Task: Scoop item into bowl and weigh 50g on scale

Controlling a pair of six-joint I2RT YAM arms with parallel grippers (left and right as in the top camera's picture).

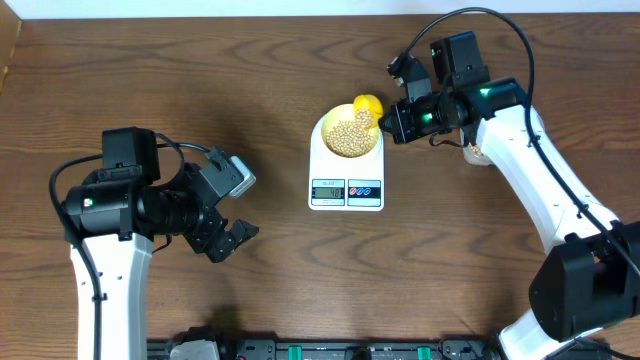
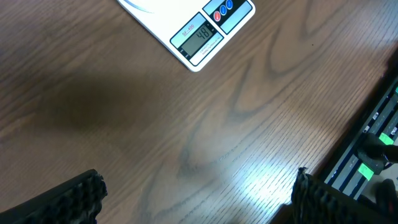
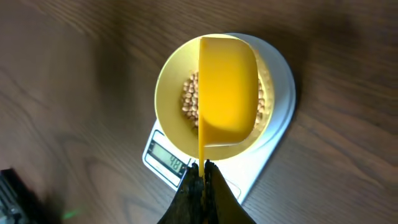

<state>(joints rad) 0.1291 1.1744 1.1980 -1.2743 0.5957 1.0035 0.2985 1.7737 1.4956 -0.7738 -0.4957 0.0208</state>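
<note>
The white scale (image 1: pixel 346 185) sits mid-table with the pale yellow bowl (image 1: pixel 329 124) on it, holding a heap of tan beans (image 1: pixel 350 137). Its display reads 48 in the left wrist view (image 2: pixel 200 38) and the right wrist view (image 3: pixel 169 157). My right gripper (image 1: pixel 392 122) is shut on the handle of a bright yellow scoop (image 3: pixel 227 90), held tipped over the bowl (image 3: pixel 171 74); beans (image 3: pixel 189 102) show beside it. My left gripper (image 1: pixel 232 238) is open and empty over bare table, left of the scale; its fingers show at the bottom corners of its wrist view (image 2: pixel 196 199).
A dark equipment rail (image 1: pixel 330 350) runs along the table's front edge and shows at the right in the left wrist view (image 2: pixel 373 143). The clear tub sits partly hidden behind my right arm (image 1: pixel 472 152).
</note>
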